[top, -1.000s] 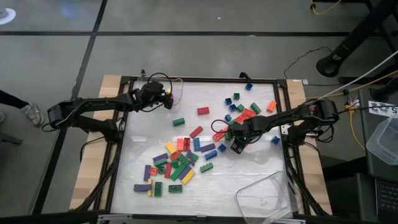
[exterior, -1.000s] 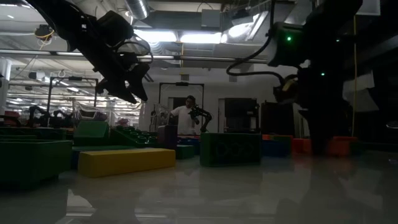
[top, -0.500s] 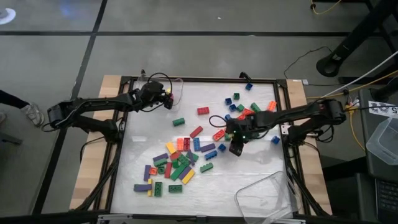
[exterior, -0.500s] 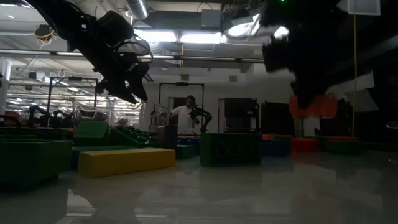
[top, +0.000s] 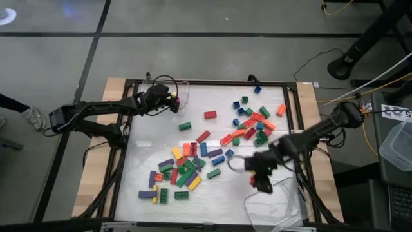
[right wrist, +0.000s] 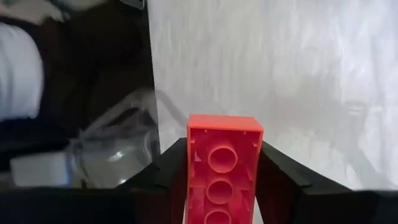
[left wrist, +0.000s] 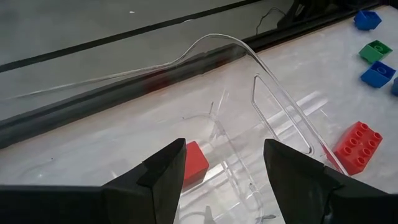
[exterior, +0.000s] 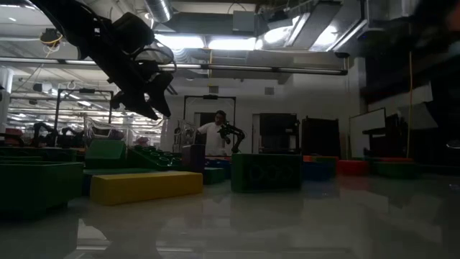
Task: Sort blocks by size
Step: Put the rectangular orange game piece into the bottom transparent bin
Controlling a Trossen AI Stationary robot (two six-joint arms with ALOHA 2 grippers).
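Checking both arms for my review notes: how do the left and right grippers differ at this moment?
The left gripper is open and empty, hanging over a clear tray with a small red block inside; the right gripper is shut on a long red brick. The left sits at the table's far left corner; the right nears the other clear tray at the near right. Both are dark two-finger grippers.

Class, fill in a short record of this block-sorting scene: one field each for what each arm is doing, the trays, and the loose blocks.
Right gripper: jaws shut on a long red block, near the clear tray at the table's near right corner.
Left gripper: jaws open, over the clear tray at the far left, which holds a small red block.
Loose blocks: a cluster mid-table, another at far right.
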